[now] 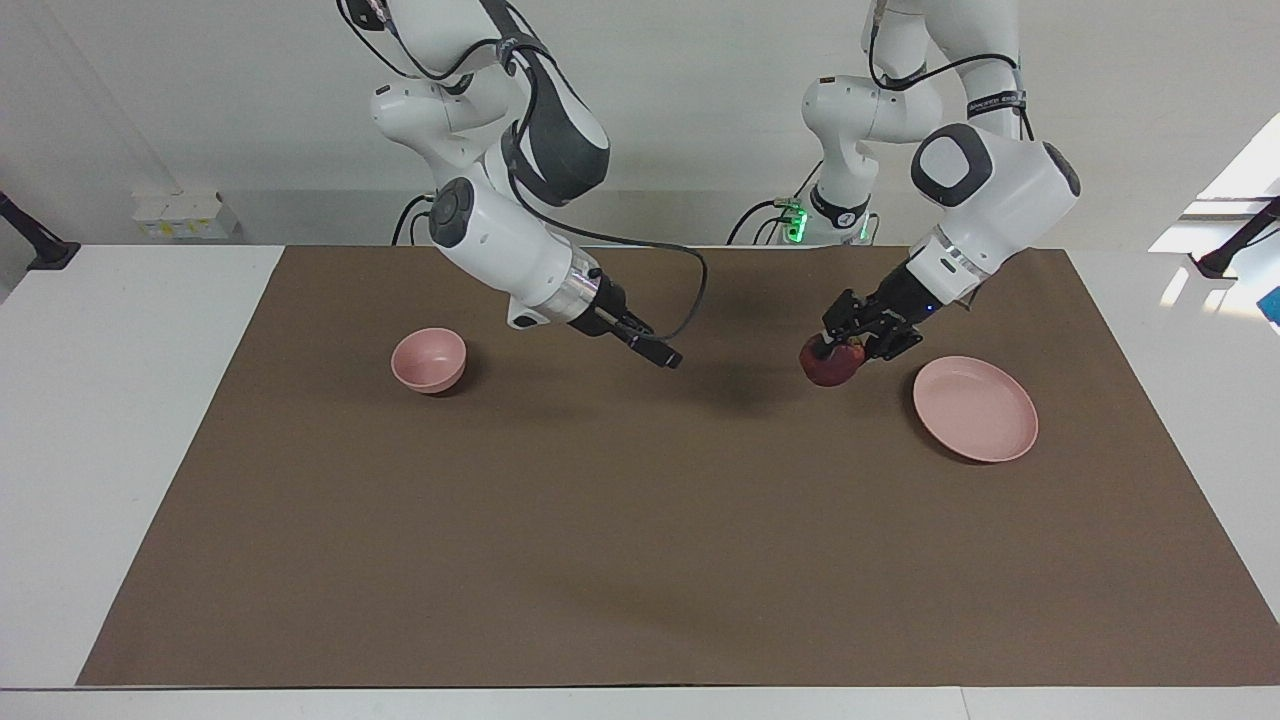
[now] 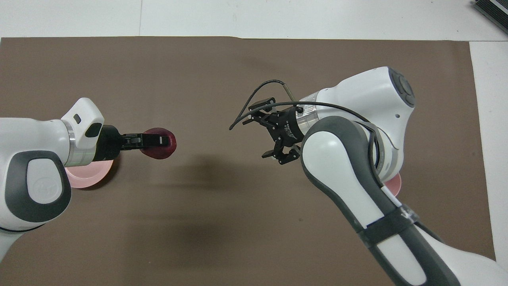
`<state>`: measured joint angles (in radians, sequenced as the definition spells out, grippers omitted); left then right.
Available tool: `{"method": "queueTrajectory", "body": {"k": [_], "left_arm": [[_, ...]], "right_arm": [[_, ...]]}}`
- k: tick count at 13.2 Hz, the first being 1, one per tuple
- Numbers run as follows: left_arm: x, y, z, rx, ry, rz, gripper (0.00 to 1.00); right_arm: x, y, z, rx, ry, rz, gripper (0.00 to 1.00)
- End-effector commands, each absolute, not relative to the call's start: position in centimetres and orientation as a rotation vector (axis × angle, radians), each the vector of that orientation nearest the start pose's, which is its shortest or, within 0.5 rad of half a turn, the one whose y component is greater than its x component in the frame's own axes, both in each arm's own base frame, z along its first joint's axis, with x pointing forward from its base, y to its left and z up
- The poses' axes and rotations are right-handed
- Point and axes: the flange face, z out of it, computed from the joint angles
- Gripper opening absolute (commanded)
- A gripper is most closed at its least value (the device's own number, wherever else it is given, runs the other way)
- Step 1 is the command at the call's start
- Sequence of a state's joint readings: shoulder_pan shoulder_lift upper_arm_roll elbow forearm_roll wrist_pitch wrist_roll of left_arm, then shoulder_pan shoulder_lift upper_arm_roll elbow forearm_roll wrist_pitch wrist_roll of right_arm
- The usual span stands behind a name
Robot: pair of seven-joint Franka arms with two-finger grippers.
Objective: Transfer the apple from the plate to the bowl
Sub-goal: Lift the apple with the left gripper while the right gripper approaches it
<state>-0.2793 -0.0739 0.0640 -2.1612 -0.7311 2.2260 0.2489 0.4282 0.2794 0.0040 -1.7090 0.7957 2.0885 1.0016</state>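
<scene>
now left tool (image 1: 832,350) grips apple (image 1: 831,363) over mat (image 1: 640,520), beside plate (image 1: 975,408).

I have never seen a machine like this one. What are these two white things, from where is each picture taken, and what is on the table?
These are two robot arms, each ending in a two-finger gripper. One picture looks at them from across the table, so they stand at its top. The other looks steeply down from above their own end, so they enter from the bottom.

A brown mat covers the table. On it lie a flat pink plate, at the left arm's end, and a small deep pink bowl, at the right arm's end.

The left gripper holds a dark red apple in the air, over the mat beside the plate. The right gripper holds nothing and hangs over the mat between the bowl and the apple.
</scene>
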Motion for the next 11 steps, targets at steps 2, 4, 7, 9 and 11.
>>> {"method": "queueTrajectory", "body": {"k": [2,4,7,9,11], "left_arm": [[51.4,-18.6,46.0,2.5,-0.054,0.261,0.0],[51.2,-20.9,46.3,2.496,0.002,0.32,0.0],[50.6,-23.2,46.8,2.479,0.101,0.338,0.0],[50.8,-23.3,47.0,2.476,0.108,0.371,0.0],[50.7,-23.3,46.9,2.478,0.11,0.37,0.0]], "right_arm": [[57.9,34.3,43.4,-2.098,1.281,0.54,1.0],[57.2,36.8,42.5,-2.054,1.319,0.553,1.0],[56.5,38.6,42.1,-2.034,1.343,0.546,1.0],[56.1,38.9,42.0,-2.049,1.337,0.569,1.0],[55.8,39.1,41.9,-2.066,1.321,0.595,1.0]]}}
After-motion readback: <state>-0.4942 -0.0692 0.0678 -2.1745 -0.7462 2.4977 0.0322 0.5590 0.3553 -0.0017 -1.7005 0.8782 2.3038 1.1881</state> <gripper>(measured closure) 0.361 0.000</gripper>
